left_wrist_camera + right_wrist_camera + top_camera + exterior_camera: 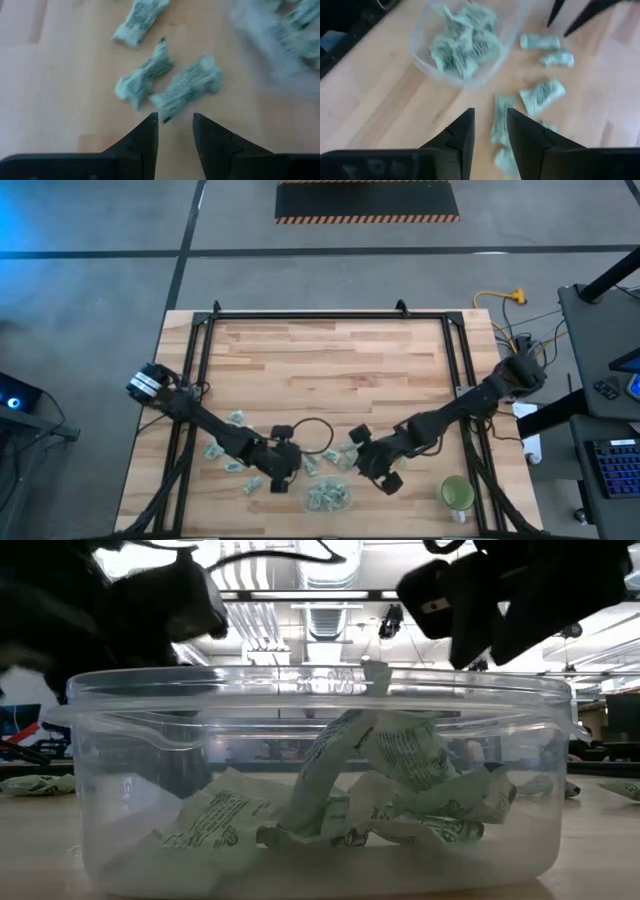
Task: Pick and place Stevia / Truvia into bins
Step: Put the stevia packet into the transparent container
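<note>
Showing, worktop: a pale wooden worktop is carrying both dark arms, scattered sachets, a clear tub and a green cup standing near its right front corner.
Left tool: the left tool is hanging low over the wood at the front of the worktop, left of the tub; its two dark fingers are standing a little apart with nothing between them.
Under the left tool: two crumpled green-and-white Stevia sachets are lying side by side just beyond the fingertips, with a third one farther off.
Right tool: the right tool is hovering above the wood to the right of the tub; its fingers are standing slightly apart and are gripping nothing.
Under the right tool: a long sachet is lying on the wood in line with the gap between the fingers, and several more are lying loose just beside it.
Bin: the clear plastic bin is sitting at the front middle of the worktop, between the two tools.
Bin contents: a heap of crumpled sachets is filling its floor, some leaning up against each other in the low view, one tip reaching just above the rim.
Loose sachets: others are lying on the worktop to the left of the bin and between the two tools, all apart from the bin's walls.
</note>
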You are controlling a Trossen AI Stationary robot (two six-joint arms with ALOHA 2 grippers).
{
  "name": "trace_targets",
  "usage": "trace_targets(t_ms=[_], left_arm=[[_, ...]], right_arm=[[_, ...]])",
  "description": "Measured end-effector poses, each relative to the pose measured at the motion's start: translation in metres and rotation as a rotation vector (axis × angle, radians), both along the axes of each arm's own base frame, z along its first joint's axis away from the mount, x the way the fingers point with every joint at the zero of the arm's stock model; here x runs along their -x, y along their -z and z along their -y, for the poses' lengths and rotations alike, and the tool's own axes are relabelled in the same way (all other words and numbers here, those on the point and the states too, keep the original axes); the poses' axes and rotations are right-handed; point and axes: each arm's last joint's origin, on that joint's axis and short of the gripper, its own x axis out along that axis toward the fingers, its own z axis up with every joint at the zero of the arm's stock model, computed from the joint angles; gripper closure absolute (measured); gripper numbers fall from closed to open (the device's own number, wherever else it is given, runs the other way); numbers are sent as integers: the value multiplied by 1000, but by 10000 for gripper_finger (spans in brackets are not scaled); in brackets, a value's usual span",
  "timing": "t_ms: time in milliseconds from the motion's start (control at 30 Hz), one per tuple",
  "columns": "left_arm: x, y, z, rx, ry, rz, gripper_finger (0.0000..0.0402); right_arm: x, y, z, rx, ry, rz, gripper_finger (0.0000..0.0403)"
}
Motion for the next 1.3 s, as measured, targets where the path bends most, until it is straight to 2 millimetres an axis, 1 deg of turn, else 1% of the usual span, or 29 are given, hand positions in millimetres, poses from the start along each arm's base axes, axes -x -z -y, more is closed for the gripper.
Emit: trace_targets(t_ms=[100,200,367,433,567,633,800,900,1100,1300], left_arm=[[-4,1,-1,-9,4,13,297],[-5,-1,-3,-3,-2,29,297],[-8,-5,-2,-5,23,75,297],[-11,-3,-1,-11,48,96,297],[-13,6,1,-16,87,75,297],[-14,10,1,-21,88,61,297],[-14,13,0,-22,87,48,300],[-13,12,-2,-24,86,40,319],[-10,11,-4,-33,64,0,391],[2,2,-13,-27,-57,-80,400]], right_arm=[[7,-2,4,5,27,-20,306],[14,-6,7,-7,33,-4,312],[24,-5,13,3,54,-2,320],[28,-6,15,-5,65,7,323],[37,-6,20,-8,86,6,330],[42,-9,23,-13,105,23,333],[51,-13,28,-26,124,42,335],[55,-16,31,-28,144,62,335],[61,-18,34,-31,169,72,335],[64,-15,36,-14,186,37,339]])
